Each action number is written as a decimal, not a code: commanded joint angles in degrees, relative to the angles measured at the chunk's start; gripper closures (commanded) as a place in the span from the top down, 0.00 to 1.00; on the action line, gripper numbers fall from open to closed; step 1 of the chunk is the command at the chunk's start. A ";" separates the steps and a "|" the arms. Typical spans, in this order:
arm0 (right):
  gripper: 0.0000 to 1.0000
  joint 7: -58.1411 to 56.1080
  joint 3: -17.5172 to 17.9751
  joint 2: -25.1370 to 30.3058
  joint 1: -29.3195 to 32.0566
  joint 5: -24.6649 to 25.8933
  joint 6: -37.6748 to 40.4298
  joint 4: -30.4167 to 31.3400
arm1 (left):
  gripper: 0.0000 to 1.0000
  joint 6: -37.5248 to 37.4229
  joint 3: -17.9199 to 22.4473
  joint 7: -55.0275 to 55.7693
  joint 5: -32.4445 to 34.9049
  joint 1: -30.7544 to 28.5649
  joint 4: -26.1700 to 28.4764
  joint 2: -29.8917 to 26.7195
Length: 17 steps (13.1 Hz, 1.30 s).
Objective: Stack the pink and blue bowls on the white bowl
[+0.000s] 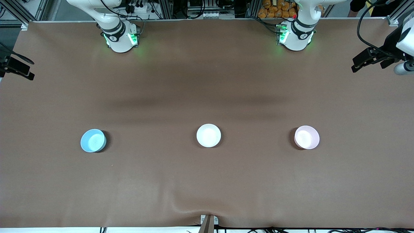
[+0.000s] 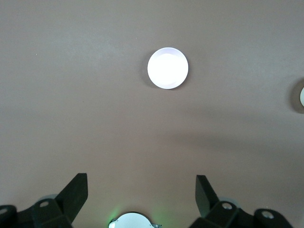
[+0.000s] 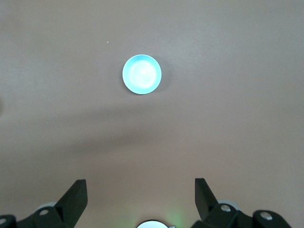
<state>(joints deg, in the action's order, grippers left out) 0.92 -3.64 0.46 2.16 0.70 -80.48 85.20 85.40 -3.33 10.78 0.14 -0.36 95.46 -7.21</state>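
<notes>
Three bowls stand in a row across the middle of the table. The white bowl [image 1: 208,135] is in the centre. The light blue bowl [image 1: 93,140] stands toward the right arm's end and the pale pink bowl [image 1: 306,137] toward the left arm's end. Both grippers are high up and at the edges of the front view. My left gripper [image 2: 141,190] is open and empty, high over the table with the pink bowl [image 2: 167,68] below it. My right gripper [image 3: 141,190] is open and empty, high over the table with the blue bowl [image 3: 142,74] below it.
The arm bases [image 1: 121,40] [image 1: 296,38] stand along the table edge farthest from the front camera. My black grippers reach in at both ends of the table [image 1: 372,58] [image 1: 16,68]. The brown table cover [image 1: 207,181] has a wrinkle at its nearest edge.
</notes>
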 commanded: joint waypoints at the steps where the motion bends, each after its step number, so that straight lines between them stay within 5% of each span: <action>1: 1.00 0.23 1.18 -0.20 1.36 0.27 0.85 -0.91 | 1.00 1.00 -0.10 -0.94 -0.23 -1.13 0.08 0.70; 17: 1.00 0.14 3.02 -0.11 1.97 0.53 9.19 -0.91 | 1.00 11.36 -0.10 -1.02 -0.23 -2.19 7.63 2.29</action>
<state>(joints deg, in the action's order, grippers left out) 0.90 -2.06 0.46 2.49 0.70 -73.16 85.19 94.43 -3.24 10.78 0.14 -2.13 101.09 -4.42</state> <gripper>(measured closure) 0.000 0.000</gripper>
